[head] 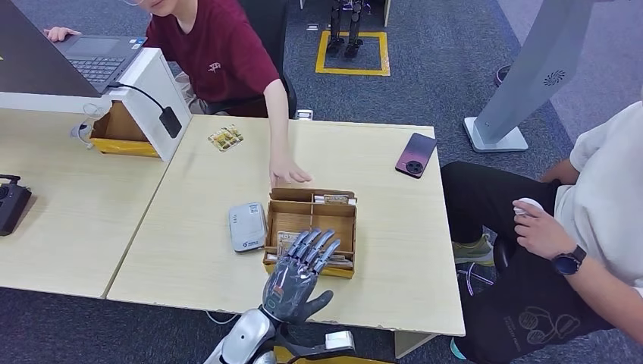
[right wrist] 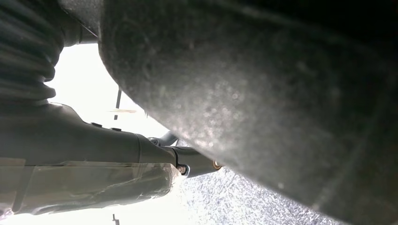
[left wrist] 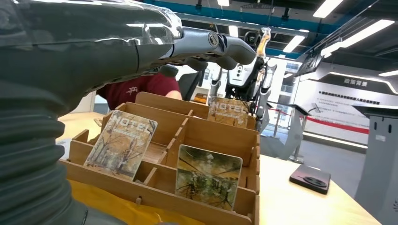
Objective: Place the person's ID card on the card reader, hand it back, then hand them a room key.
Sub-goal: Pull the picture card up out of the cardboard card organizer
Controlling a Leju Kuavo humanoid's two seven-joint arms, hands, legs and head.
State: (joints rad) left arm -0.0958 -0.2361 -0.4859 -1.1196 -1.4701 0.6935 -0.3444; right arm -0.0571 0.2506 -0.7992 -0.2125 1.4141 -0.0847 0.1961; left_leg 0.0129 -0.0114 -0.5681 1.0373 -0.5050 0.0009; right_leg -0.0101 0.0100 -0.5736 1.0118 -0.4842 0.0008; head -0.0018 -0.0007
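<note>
Three leaf-printed room key cards (left wrist: pixel 120 144)

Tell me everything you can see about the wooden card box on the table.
The wooden card box is a shallow open tray of thin light-brown board, split by slotted dividers into several compartments. It lies flat on the pale table, just right of the white card reader. Printed hotel cards lean upright in some compartments; a yellow strip runs under its near edge. The left robot hand hovers over its near side with fingers spread. A person's hand rests at its far edge.
</note>
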